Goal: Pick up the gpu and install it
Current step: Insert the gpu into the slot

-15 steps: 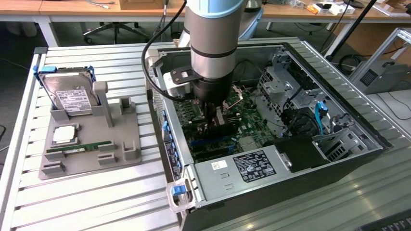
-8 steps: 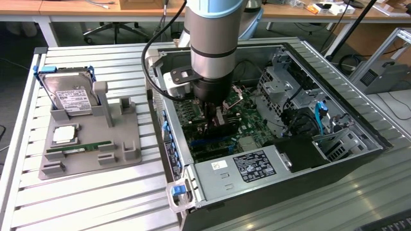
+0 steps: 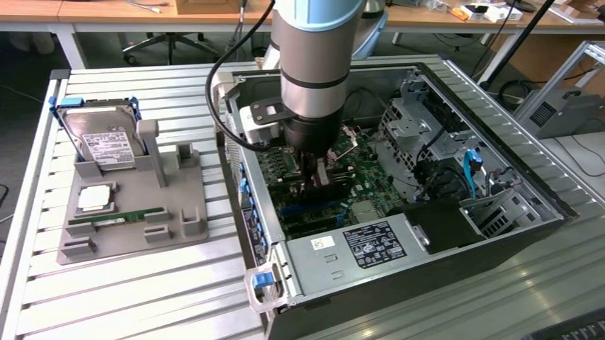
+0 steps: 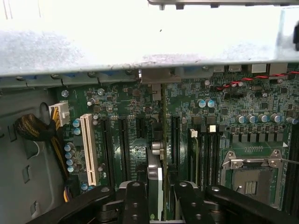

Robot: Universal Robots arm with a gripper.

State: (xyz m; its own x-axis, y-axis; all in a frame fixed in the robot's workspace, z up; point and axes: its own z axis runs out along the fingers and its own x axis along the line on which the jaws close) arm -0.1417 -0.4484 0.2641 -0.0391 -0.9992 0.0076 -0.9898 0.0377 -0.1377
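Black pincer [image 4: 156, 198] fingers [image 4: 134, 200] filled the lower edge of the wrist view, partly closed on the gpu [image 4: 155, 179], which stood on edge between them. The card was seen nearly end-on there: a thin pale strip with a small metal fitting at its top, its long axis running away from the camera toward the motherboard [image 4: 140, 121] and its dark expansion slots [image 4: 122, 140]. Its lower part was cut off by the frame edge, and whether its connector touched a slot could not be told. A white slot [image 4: 87, 147] lay at the lower left of that view, an empty processor socket [image 4: 250, 175] at the lower right.

In the exterior view, at the centre of the frame, the pincer [image 3: 317, 170] reached down into the open computer case [image 3: 529, 212], and the gpu [image 3: 331, 185] showed as a dark slab just under it, over the board; the arm [image 3: 317, 64] hid the card's upper end and much of the board behind. A labelled power supply [image 3: 373, 244] sat in the case's near end, lower centre.

At the left of the frame, on the slatted tabletop [image 3: 142, 297], a grey holder [image 3: 142, 205] carried a green memory stick [image 3: 118, 216], a square chip [image 3: 95, 198] and, further back, a hard drive [image 3: 104, 142] leaning upright. Desks and a chair base [image 3: 170, 42] lay along the top edge.
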